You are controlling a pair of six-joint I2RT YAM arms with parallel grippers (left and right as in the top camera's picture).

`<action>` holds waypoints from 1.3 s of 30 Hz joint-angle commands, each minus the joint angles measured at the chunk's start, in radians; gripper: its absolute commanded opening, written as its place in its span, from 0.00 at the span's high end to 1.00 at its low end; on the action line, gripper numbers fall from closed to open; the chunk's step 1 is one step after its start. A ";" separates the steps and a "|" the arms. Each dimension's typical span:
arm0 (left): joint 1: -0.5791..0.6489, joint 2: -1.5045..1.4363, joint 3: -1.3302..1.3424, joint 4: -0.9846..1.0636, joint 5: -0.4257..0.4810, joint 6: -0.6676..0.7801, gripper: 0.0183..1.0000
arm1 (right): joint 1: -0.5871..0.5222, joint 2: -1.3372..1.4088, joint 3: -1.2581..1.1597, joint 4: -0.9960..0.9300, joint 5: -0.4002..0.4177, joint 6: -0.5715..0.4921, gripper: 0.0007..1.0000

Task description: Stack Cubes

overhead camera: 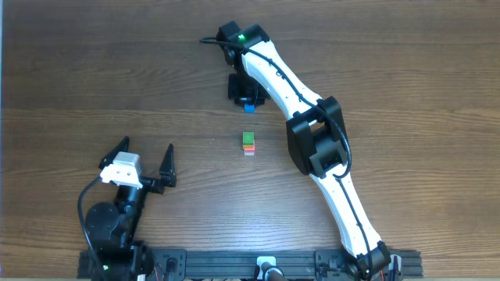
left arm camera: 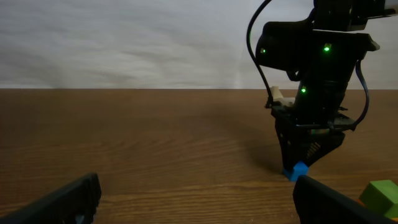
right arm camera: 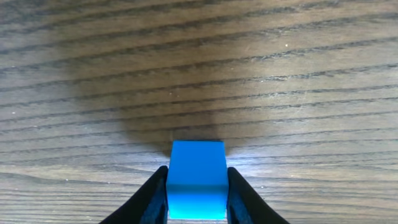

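A blue cube (right arm camera: 197, 177) sits between the fingers of my right gripper (right arm camera: 197, 196), which is shut on it close to the wooden table. In the top view the blue cube (overhead camera: 248, 108) shows under the right gripper (overhead camera: 247, 94) at the far middle of the table. A short stack with a green cube (overhead camera: 248, 139) on an orange one stands nearer, in the table's centre. My left gripper (overhead camera: 145, 160) stands open near the front left, holding nothing. From the left wrist view the blue cube (left arm camera: 296, 170) touches or nearly touches the table, and the green cube (left arm camera: 380, 193) shows at the edge.
The right arm (overhead camera: 312, 140) stretches diagonally across the table's right half. The left arm's base (overhead camera: 113, 226) stands at the front left. Bare wooden table (overhead camera: 94, 78) lies to the left and far right.
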 commanded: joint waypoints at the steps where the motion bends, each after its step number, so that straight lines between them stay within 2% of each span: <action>1: 0.005 -0.005 -0.005 -0.001 0.005 0.015 0.00 | -0.003 0.010 -0.010 0.000 -0.002 0.004 0.74; 13: 0.005 -0.005 -0.005 -0.001 0.005 0.015 0.00 | -0.003 -0.039 0.000 -0.032 0.000 0.003 0.89; 19: 0.005 -0.005 -0.005 -0.001 0.005 0.015 0.00 | 0.013 -0.160 0.000 -0.064 0.043 0.003 0.99; 29: 0.005 -0.005 -0.005 -0.001 0.005 0.015 0.00 | 0.050 -0.343 -0.001 -0.198 0.082 0.004 0.99; 35: 0.005 -0.005 -0.005 -0.001 0.005 0.015 0.00 | 0.118 -0.364 -0.004 -0.267 0.077 0.035 0.99; 39: 0.005 -0.005 -0.005 -0.001 0.005 0.015 0.00 | 0.143 -0.365 -0.037 -0.277 0.043 0.040 0.99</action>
